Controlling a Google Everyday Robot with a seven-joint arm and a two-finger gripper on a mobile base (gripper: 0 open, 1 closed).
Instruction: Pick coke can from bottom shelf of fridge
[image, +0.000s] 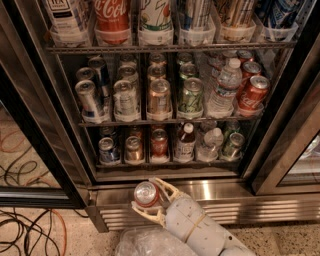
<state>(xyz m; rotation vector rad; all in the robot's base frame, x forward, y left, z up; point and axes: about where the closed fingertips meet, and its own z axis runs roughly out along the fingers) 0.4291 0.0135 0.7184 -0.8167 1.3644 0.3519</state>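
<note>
My gripper is shut on the coke can, a small red can with a silver top. It holds the can upright outside the fridge, in front of the stainless-steel base and below the bottom shelf. The pale fingers wrap both sides of the can. The bottom shelf carries several cans and small bottles, among them another red can in the middle.
The middle shelf holds rows of cans, a water bottle and tilted red cans at the right. Black door frames flank the opening. Cables lie on the floor at the left. A clear plastic wrap lies beside my arm.
</note>
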